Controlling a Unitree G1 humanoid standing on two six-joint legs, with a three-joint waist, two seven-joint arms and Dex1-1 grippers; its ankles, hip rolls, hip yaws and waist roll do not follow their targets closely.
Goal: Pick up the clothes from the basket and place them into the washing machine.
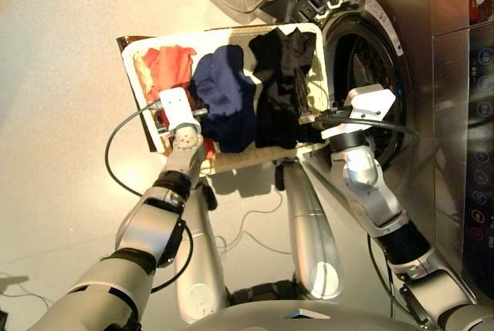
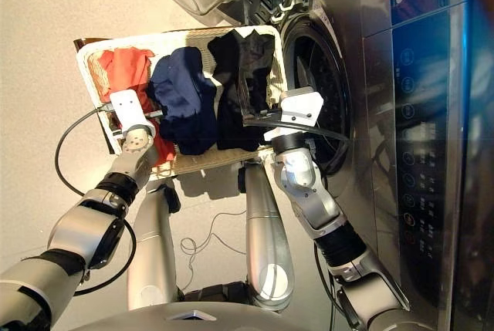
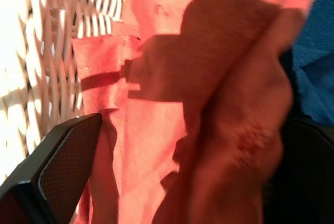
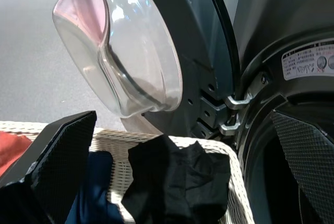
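A two-armed humanoid robot bends over a shallow cream-white woven wicker basket (image 1: 136, 47) holding three garments side by side: an orange-red one (image 1: 168, 65), a navy blue one (image 1: 225, 93) in the middle and a black one (image 1: 279, 84) nearest the tall dark grey front-loading washing machine (image 1: 455, 115), whose glass porthole door (image 4: 122, 57) stands swung open above the basket's far rim.

The left gripper (image 1: 176, 109) sits low over the near end of the orange-red garment; its wrist view shows folded orange cloth filling the space beside one black finger (image 3: 62, 164), the jaws spread with the fabric between them and not visibly clamped. The left forearm runs up from the lower left, wrist bent down into the basket.

The right gripper (image 1: 363, 107) hovers at the basket's machine-side edge, just beside the drum opening (image 1: 378, 76), jaws wide and empty, elbow tucked low.

The step appears to be the first pick. It likely goes best if the jaws close on a thick fold, not a single layer, then lift clear of the rim before swinging toward the drum, keeping the navy garment from dragging along.
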